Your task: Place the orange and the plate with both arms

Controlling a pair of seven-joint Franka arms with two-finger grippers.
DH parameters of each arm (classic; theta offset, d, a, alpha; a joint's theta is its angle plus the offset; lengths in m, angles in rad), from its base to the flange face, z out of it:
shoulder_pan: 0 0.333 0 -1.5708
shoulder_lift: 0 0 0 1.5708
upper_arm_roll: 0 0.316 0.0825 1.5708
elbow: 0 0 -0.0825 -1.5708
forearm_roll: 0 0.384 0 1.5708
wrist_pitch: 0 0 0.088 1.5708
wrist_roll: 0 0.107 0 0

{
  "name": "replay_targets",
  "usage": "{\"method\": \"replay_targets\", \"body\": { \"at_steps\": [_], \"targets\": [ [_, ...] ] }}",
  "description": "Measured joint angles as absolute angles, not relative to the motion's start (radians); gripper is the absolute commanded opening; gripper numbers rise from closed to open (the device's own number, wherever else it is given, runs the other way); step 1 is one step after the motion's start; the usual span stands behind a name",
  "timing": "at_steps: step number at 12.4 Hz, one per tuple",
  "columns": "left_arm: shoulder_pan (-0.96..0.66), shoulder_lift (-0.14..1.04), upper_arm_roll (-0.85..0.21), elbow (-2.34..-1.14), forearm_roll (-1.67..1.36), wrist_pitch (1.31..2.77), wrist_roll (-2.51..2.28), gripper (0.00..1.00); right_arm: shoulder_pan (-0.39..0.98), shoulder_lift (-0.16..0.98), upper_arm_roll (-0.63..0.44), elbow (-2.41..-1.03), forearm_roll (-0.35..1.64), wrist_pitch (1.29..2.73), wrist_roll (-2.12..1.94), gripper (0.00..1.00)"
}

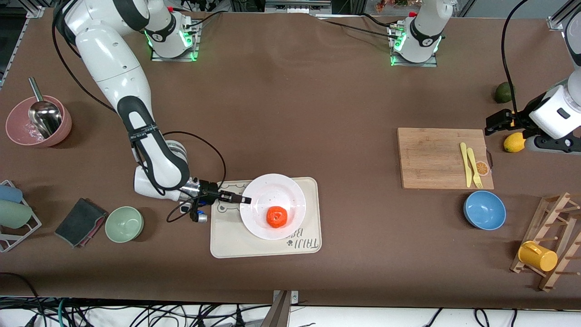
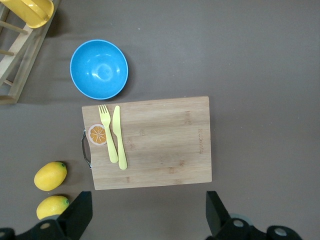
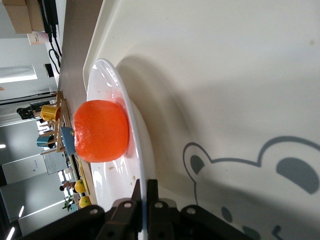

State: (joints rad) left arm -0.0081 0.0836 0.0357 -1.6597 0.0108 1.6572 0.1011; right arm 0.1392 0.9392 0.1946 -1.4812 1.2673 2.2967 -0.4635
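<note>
Resting on the plate [image 1: 273,205], low and a little left of centre in the front view, the orange [image 1: 277,216] is a small, bright orange-red fruit with a dimpled top, sitting toward the plate's lower edge. The plate is round, plain white and shallow with a wide rim, and it lies on a cream rectangular tray [image 1: 265,217] printed with a bear drawing and lettering.

The right hand [image 1: 242,199] is down at the plate's rim on the right arm's end, its two fingers pinched shut on the thin edge; the right wrist view shows the rim clamped between them, with the orange [image 3: 101,130] just past it.

The left hand [image 2: 145,212] hangs at the right edge of the front view, above the brown surface [image 1: 317,109] beside the wooden cutting board [image 1: 444,157], fingers spread wide and holding nothing.

A blue bowl [image 1: 484,210] below the board is bare inside. At the left of the front view a pink bowl [image 1: 38,121] holds a metal scoop [image 1: 43,114], and a pale green bowl [image 1: 124,223] holds nothing.
</note>
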Motion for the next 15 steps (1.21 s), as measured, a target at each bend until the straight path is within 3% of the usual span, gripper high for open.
{"method": "replay_targets", "body": {
  "at_steps": [2,3,4,10,15],
  "targets": [
    [-0.008,0.084,0.036,-1.66,0.011,1.657,0.101,1.0,0.133,0.939,0.195,-1.481,1.264,2.296,-0.474,0.19],
    [-0.008,0.084,0.036,-1.66,0.011,1.657,0.101,1.0,0.131,0.939,0.195,-1.481,1.263,2.296,-0.475,0.34],
    [-0.008,0.084,0.036,-1.66,0.011,1.657,0.101,1.0,0.129,0.939,0.194,-1.481,1.262,2.296,-0.475,0.98],
    [-0.008,0.084,0.036,-1.66,0.011,1.657,0.101,1.0,0.123,0.934,0.193,-1.463,1.184,2.272,-0.477,1.0],
    [-0.008,0.084,0.036,-1.66,0.011,1.657,0.101,1.0,0.113,0.832,0.068,-1.436,1.009,1.98,-0.474,1.0]
  ]
}}
